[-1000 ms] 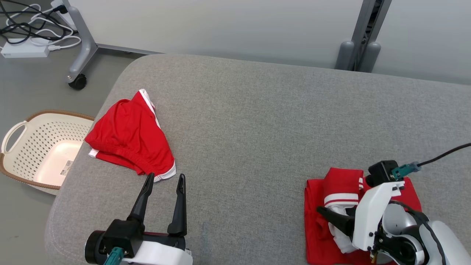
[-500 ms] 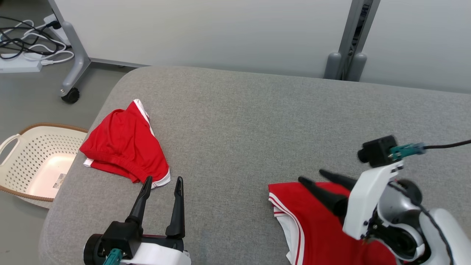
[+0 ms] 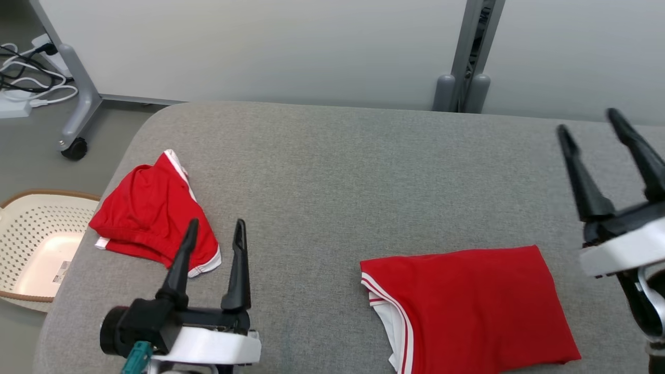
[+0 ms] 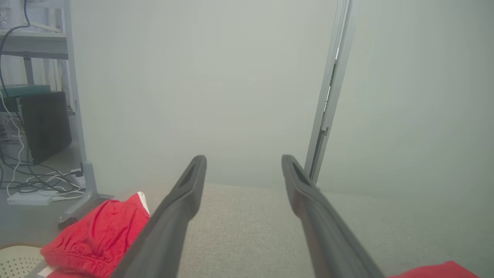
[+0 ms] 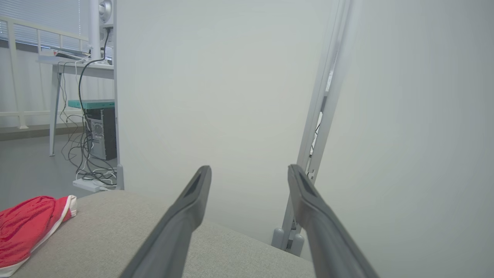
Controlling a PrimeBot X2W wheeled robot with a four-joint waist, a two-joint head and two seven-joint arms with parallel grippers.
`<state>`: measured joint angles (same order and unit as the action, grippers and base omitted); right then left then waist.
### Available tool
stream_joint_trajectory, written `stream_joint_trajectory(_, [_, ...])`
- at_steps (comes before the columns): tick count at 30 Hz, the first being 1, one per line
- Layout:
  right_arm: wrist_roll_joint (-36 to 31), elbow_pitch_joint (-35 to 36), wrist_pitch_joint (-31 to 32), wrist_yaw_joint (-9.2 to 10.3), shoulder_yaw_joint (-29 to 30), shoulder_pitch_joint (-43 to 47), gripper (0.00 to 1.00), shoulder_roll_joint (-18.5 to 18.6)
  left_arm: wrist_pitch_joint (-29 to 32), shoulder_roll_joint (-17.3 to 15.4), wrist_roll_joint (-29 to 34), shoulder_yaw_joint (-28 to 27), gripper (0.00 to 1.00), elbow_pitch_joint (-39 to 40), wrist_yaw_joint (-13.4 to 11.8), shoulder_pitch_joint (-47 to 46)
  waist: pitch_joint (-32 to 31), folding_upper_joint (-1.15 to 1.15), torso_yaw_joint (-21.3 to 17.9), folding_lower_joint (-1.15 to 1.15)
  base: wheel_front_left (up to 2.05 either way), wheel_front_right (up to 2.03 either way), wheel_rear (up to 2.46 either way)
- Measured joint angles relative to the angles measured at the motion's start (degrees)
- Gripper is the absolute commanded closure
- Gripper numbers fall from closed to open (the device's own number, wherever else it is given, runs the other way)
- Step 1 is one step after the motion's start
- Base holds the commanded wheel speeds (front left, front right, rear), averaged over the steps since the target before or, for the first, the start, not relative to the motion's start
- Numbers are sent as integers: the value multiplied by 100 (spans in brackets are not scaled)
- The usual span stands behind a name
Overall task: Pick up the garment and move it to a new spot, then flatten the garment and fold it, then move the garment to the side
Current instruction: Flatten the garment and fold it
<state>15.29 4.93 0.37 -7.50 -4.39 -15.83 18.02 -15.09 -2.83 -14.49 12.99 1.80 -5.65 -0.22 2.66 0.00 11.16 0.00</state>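
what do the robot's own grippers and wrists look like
The left gripper and right gripper each have two long, tapered matte-black fingers on a black base, fixed to a glossy white wrist shell. A black cylindrical module with a teal plug sits beside the left one.

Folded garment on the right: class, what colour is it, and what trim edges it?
The folded garment is red with white-striped trim; the head view shows it best.
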Motion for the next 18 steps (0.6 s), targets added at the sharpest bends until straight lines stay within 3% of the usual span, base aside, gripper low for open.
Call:
stream_joint_trajectory(4, [-276, -137, -750, -1, 325, 321, 0, -112, 0, 2, 57, -97, 0, 115, -22, -47, 21, 0, -71, 0, 0, 0, 0])
stream_joint_trajectory(8, [-535, -192, -1365, 0, 833, 831, 0, -503, 0, 1, 90, -271, 0, 216, -31, -52, 33, 0, -174, 0, 0, 0, 0])
stream_joint_trajectory(10, [-631, -205, -1481, 0, 1134, 1219, 0, -899, 0, 0, 133, -347, 0, 264, -5, -44, 46, 0, -265, 0, 0, 0, 0])
stream_joint_trajectory(18, [-691, -188, -1528, 0, 1351, 1711, 0, -1343, 0, 3, 36, -421, 0, 233, 56, 126, 68, 0, -412, 0, 0, 0, 0])
